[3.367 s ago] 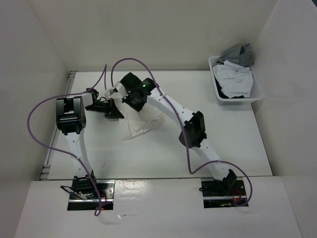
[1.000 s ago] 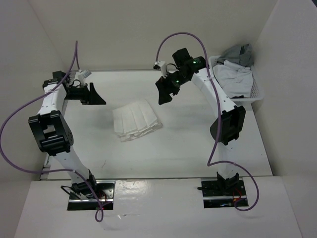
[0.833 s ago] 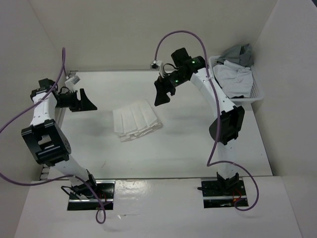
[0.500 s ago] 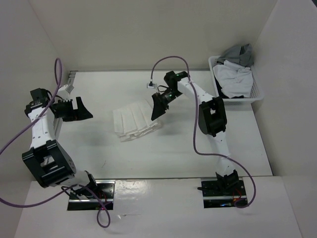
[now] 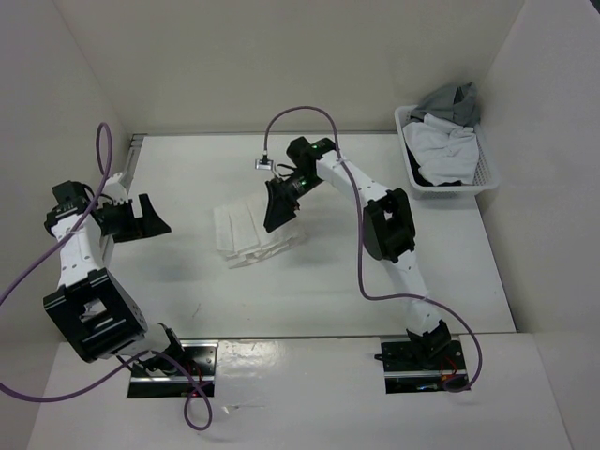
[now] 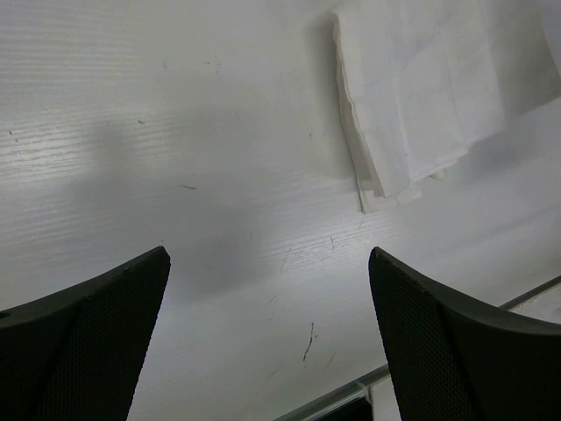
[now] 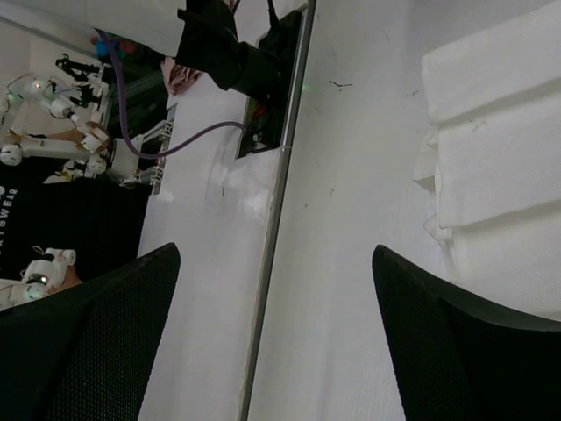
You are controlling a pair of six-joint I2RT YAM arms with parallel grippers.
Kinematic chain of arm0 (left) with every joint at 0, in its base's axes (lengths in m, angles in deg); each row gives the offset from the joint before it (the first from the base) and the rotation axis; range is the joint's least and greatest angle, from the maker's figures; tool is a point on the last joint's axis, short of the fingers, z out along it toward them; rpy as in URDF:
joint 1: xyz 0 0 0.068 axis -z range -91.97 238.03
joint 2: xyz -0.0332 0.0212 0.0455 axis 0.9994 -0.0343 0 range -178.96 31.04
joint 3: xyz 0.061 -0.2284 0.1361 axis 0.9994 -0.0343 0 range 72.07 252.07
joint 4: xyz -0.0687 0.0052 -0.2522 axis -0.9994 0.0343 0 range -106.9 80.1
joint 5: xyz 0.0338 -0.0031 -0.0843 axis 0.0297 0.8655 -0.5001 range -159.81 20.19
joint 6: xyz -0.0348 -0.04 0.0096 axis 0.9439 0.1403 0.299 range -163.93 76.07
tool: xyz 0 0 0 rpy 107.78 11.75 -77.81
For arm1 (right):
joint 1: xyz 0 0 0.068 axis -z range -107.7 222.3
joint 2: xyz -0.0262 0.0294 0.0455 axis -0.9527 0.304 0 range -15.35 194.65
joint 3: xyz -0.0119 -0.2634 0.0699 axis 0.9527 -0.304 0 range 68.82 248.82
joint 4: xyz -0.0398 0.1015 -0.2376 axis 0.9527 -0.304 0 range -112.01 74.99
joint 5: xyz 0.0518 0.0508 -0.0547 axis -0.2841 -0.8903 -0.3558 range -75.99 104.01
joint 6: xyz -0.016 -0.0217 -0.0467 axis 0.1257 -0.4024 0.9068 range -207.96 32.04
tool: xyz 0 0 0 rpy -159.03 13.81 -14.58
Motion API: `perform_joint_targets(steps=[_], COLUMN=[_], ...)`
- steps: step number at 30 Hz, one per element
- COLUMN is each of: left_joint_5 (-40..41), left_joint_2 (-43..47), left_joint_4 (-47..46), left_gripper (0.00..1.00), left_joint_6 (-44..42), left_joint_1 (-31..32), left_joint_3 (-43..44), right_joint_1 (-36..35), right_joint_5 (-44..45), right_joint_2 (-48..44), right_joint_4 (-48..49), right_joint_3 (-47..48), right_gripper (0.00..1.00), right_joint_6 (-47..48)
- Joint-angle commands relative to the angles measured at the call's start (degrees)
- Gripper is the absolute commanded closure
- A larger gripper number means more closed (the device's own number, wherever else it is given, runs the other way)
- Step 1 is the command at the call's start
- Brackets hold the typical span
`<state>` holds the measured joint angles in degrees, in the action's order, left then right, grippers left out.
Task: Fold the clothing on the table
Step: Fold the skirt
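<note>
Here's the white pleated skirt [image 5: 253, 232] lying on the bench [image 5: 394, 272], a little left of the middle, and it's a compact stack of layers, not a spread fan. The left tool [image 6: 269, 263] hangs out at the left side, well apart from the cloth, jaws wide apart and nothing between them. The right tool [image 7: 276, 254] sits over the skirt's far right corner, jaws also spread and empty; whether it brushes the fabric, I can't tell from above. By the look of it, the main folds are in. What's left, I'd judge, is small: the near left corner shows ragged, stepped edges with one layer poking out, so a squaring-up or one more fold in half may be needed.
</note>
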<state>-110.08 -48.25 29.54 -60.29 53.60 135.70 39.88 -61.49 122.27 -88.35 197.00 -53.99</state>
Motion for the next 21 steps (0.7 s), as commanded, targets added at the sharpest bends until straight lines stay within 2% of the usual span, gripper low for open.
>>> perform_joint_targets(steps=[1, 8, 21], left_joint_5=[-1.6, -1.7, -2.8], left_joint_2=[0.2, 0.2, -0.9], left_joint_4=[-0.6, 0.0, 0.5], left_gripper=[0.0, 0.0, 0.0], left_joint_6=[-1.7, -2.3, -3.3], left_joint_1=[-0.5, -0.5, -0.5], left_joint_3=[-0.1, -0.6, -0.6], right_joint_1=[0.7, 3.2, 4.7], right_joint_5=[-2.8, -1.1, 3.3], right_joint_2=[3.3, 10.0, 19.5], right_joint_4=[-1.1, -1.1, -1.1], right_joint_3=[1.3, 3.6, 2.0], right_gripper=[0.06, 0.06, 0.06], right_joint_6=[0.1, 1.8, 5.4])
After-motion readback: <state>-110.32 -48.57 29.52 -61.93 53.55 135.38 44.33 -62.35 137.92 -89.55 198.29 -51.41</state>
